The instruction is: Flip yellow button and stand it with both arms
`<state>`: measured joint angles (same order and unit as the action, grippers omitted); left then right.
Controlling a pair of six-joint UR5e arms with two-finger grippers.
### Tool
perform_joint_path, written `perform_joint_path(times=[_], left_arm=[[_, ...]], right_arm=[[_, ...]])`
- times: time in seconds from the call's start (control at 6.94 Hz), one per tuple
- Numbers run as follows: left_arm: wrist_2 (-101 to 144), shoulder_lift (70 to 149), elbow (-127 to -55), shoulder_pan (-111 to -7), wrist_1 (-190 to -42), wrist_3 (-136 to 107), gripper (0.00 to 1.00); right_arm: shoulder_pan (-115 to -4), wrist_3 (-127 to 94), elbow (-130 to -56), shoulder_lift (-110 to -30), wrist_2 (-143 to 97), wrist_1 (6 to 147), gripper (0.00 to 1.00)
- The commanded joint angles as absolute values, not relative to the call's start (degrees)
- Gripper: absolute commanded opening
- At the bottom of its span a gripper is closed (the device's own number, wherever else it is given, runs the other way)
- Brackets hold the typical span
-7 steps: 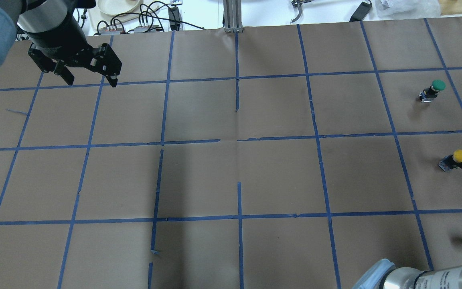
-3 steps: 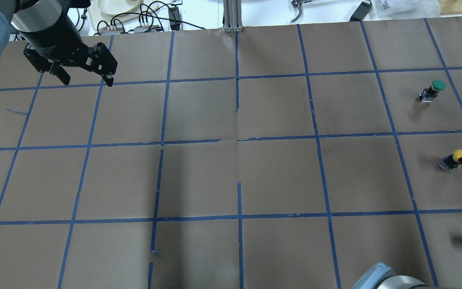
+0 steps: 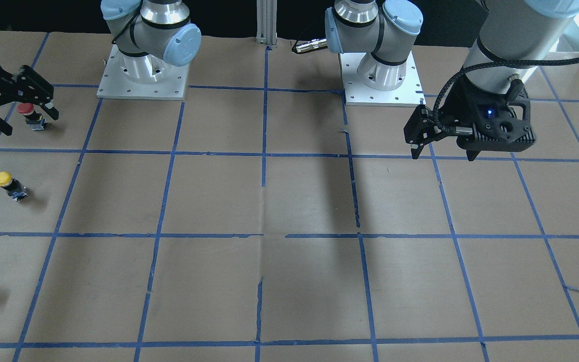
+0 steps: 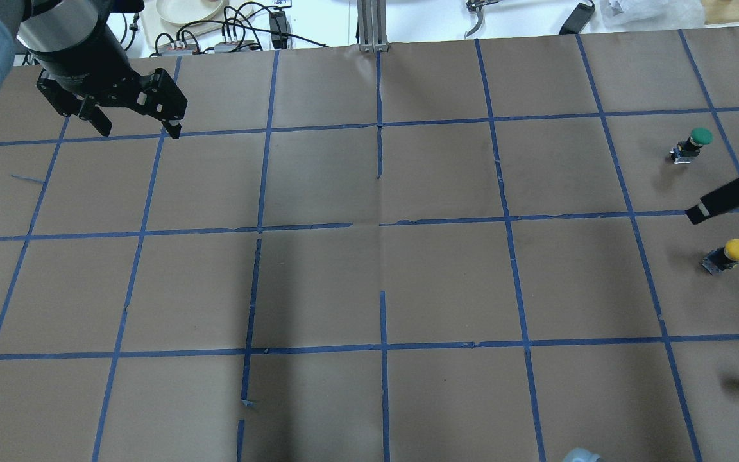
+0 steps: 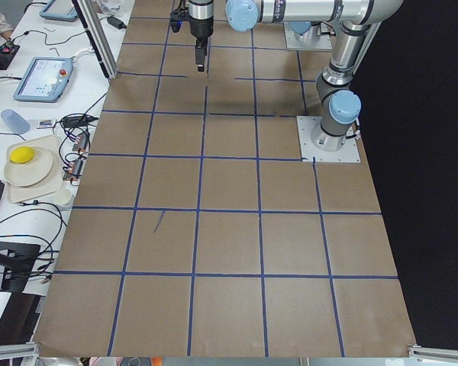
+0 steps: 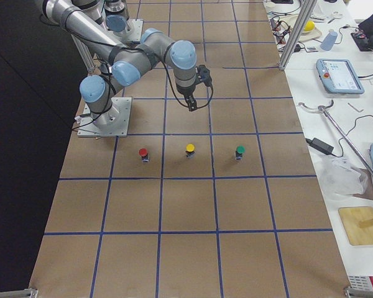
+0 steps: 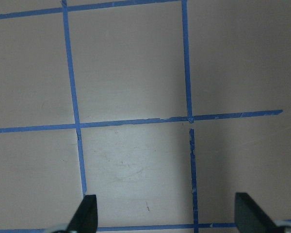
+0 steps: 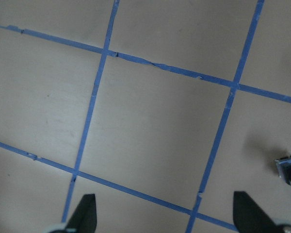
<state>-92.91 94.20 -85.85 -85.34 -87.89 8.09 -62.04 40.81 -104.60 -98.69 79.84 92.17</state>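
- At the upper left of the overhead view, you will find the left gripper [image 4: 141,131], held above the table [image 4: 446,282] close to its far edge. Its jaws stand wide apart and grip nothing. The left wrist view shows only brown paper and blue tape lines [image 4: 382,346] between the two fingertips.
- Across the centre of that view, brown paper covers the table, and the tape divides it into a grid of squares.
- At the upper right, locate the green button [image 4: 696,138]. It stands in its own grid square, one square beyond the yellow one.
- At the middle right, locate the yellow button [image 4: 730,253]. It sits on the paper with the cap uppermost on its dark base, and neither gripper touches it. In the exterior right view, the row reads from left to right: red button [image 6: 143,153], yellow button, green button.
- At the right edge, partly cut off by the frame, you see the right gripper [image 4: 723,158], raised above the table. Its jaws are spread wide and hold nothing. One finger slants over the tape line between the green and yellow squares, apart from both buttons. In the right wrist view, only part of the yellow button shows at the right border, outside the fingers.
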Motion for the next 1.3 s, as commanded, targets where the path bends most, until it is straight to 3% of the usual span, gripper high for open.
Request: perform_joint_path(times=[0.0,0.43,1.15], left_arm=[[-92.8,94.1,-85.9,-85.3,-87.9,8.1,1.0],[-92.7,94.4,-85.9,-85.3,-88.0,8.1,1.0],[-92.5,94.8,-85.7,-85.3,-88.2,8.1,1.0]], right_arm=[[-73.6,17.0,-100.9,-99.1,83.8,88.2,1.0],[-87.2,-5.3,-95.7,-99.2,92.0,83.5,1.0],[-88.4,-8.7,-95.4,-103.0,87.7,80.2,1.0]])
